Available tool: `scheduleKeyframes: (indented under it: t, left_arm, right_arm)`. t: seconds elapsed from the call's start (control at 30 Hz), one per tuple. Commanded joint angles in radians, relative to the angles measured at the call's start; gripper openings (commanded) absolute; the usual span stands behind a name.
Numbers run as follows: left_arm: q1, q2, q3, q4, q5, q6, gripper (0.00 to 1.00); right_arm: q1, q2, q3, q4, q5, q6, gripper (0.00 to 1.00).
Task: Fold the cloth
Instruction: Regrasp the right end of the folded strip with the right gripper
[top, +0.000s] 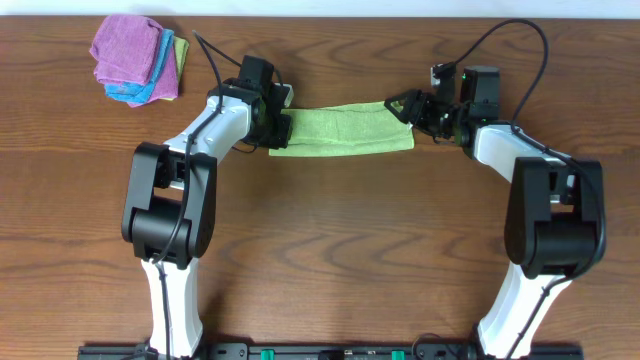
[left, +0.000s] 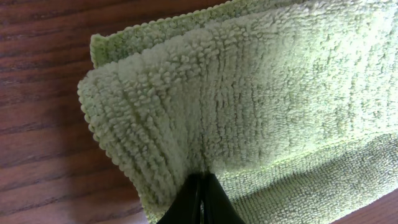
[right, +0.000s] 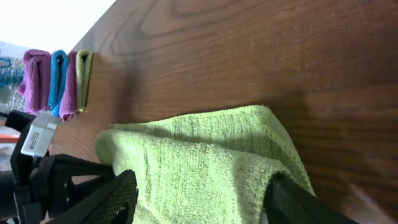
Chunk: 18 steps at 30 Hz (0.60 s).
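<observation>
The lime-green cloth (top: 340, 130) lies on the wooden table as a long folded strip between the two arms. My left gripper (top: 280, 125) is at its left end. In the left wrist view the fingers (left: 202, 186) are shut together, pinching the layered edge of the cloth (left: 249, 93). My right gripper (top: 408, 108) is at the strip's right end. In the right wrist view its fingers (right: 202, 186) stand wide apart with the cloth's end (right: 205, 149) between them, not clamped. The white tag is not visible.
A pile of folded purple, light-blue and green cloths (top: 135, 60) sits at the back left corner, also seen in the right wrist view (right: 56, 81). The left arm's head (right: 37, 168) shows beyond the cloth. The table's far edge is close behind.
</observation>
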<state>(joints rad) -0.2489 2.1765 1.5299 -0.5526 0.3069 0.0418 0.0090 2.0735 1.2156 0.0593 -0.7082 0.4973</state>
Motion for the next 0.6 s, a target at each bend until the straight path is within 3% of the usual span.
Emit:
scheduleKeyframes:
  t: [0.0, 0.57]
  left_arm:
    - [0.002, 0.027, -0.030, -0.007, -0.051, 0.011, 0.06]
    - [0.002, 0.027, -0.030, -0.007, -0.048, 0.011, 0.06]
  right_arm:
    - [0.012, 0.015, 0.013, -0.020, 0.031, -0.004, 0.64]
    - [-0.043, 0.019, 0.019, -0.061, -0.090, -0.004, 0.64]
